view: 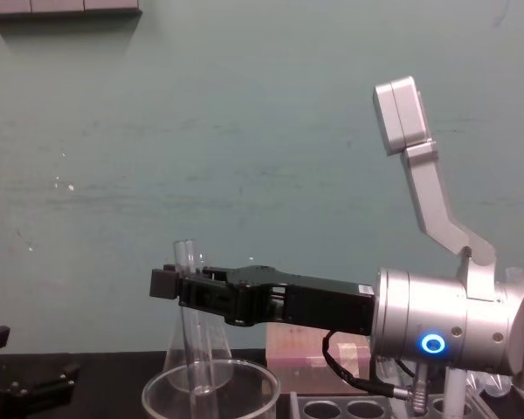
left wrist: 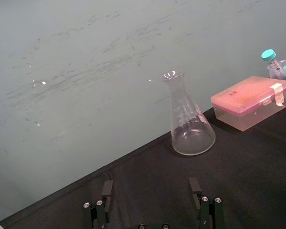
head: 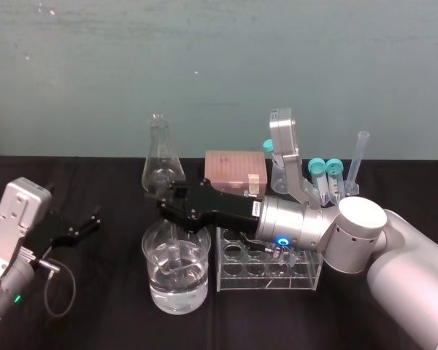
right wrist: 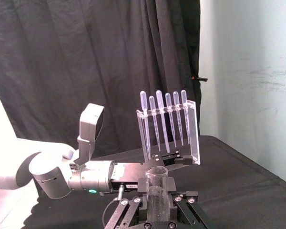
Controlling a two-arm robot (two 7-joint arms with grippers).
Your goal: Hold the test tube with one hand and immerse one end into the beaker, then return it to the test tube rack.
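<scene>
Two black fingers of the right gripper (view: 182,281) clamp the test tube (view: 196,345) near its upper end. They hold it almost upright, with its lower end inside the beaker (head: 175,292), below the rim. The beaker holds clear liquid and stands toward the bench's front edge, with the test tube rack (head: 270,271) just beside it on the right. The left gripper (head: 87,221) sits near the bench's left edge, fingers spread apart.

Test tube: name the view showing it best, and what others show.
Chest view: the test tube shows side-on in the right gripper, lower end inside the beaker. Head view gives its lower part under the gripper; right wrist view looks down its rim. Left gripper sits idle.
</scene>
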